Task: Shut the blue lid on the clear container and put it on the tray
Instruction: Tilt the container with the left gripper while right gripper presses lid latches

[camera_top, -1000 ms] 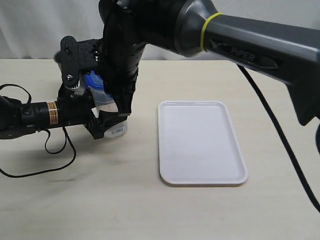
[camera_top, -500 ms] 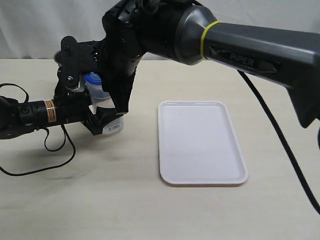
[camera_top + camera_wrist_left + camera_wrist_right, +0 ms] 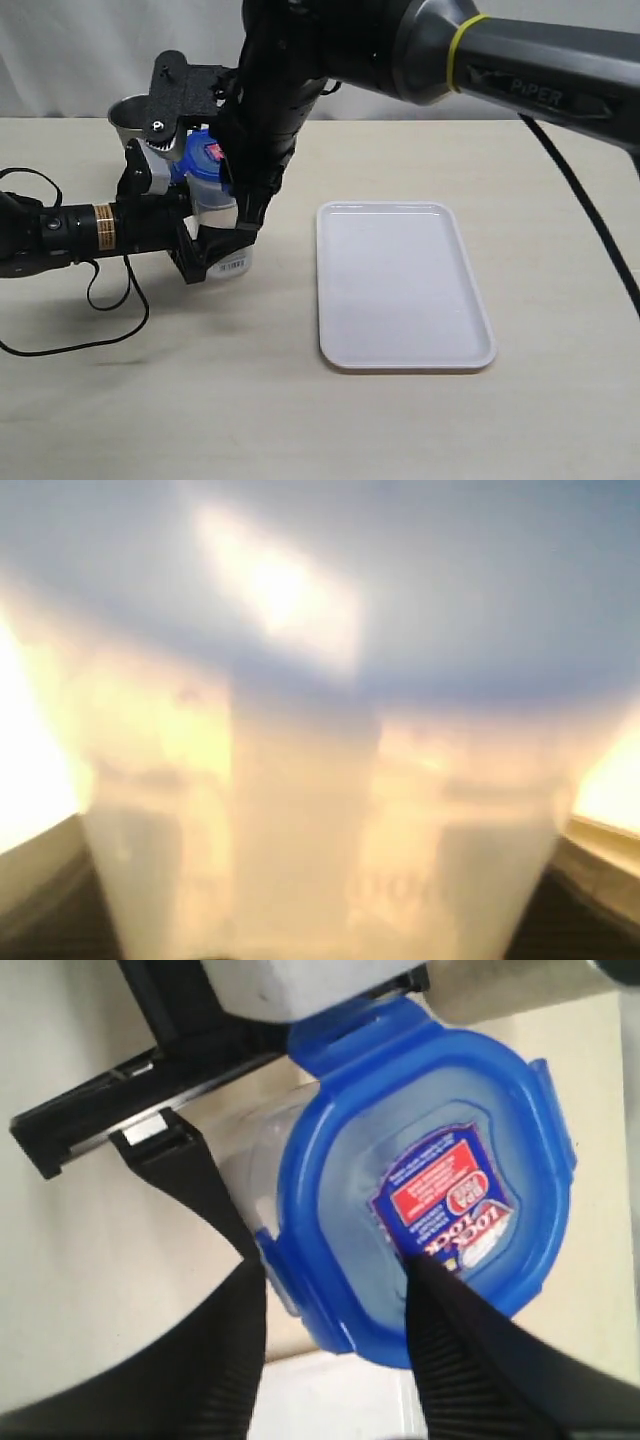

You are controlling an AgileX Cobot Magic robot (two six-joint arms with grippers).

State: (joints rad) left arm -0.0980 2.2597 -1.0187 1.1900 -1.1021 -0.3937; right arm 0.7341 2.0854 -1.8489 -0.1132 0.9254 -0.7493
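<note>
Tray (image 3: 405, 285) lies nearest and holds nothing yet, so the placing is still to do. Left of it, on the table, the container (image 3: 232, 264) is clamped low by the left gripper (image 3: 205, 250). The lid (image 3: 430, 1180) sits on its mouth; whether every flap is snapped I cannot tell. The right gripper (image 3: 335, 1290) hovers above, jaws parted astride one flap. A cup (image 3: 128, 112) stands behind.

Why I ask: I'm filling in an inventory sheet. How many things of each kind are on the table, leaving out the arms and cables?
Lids: 1, the blue lid
Containers: 1, the clear container
Cups: 1, the grey metal cup
Trays: 1, the white tray
Total: 4
</note>
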